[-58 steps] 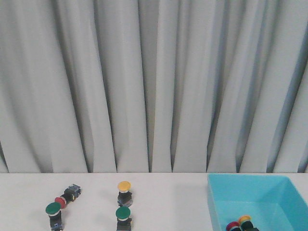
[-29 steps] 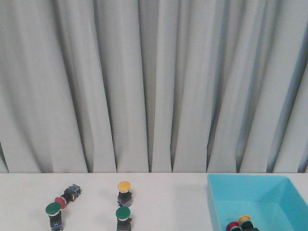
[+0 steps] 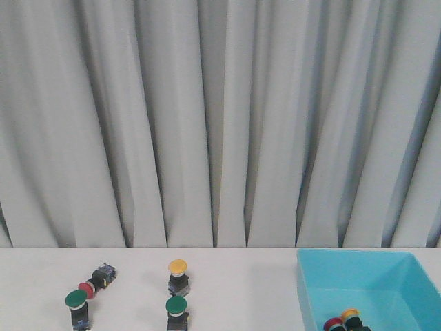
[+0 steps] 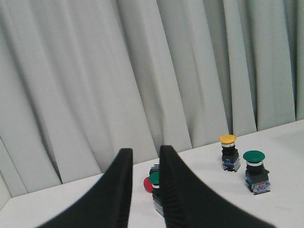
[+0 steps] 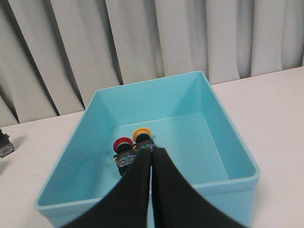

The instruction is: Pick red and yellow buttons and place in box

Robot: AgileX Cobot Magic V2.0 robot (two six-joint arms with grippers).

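Across the last second the front view barely changes: the pair of buttons inside the box (image 3: 372, 283) stays still. Everything on the counter (image 3: 234, 289) stays put. Judgement: a drop-off is just finished; two are delivered, two remain to fetch.

Box: light blue, open-topped, at the counter's right. Inside, near the left wall, a red button (image 5: 122, 143) and a yellow button (image 5: 142, 134) sit side by side, apparently touching.

Right end effector (image 5: 151, 178) hangs over the box's near edge, fingers pressed together, holding nothing.

Left end effector (image 4: 145, 183): fingers a narrow gap apart, empty, aimed at the left cluster.

Still on the counter: a yellow-capped button (image 3: 178, 269), upright, dome on a dark body; a red-capped button (image 3: 87, 287) lying on its side, cap right by a green button (image 3: 76, 303). A second green button (image 3: 176, 309) stands just in front of the yellow one; both greens to be left alone.
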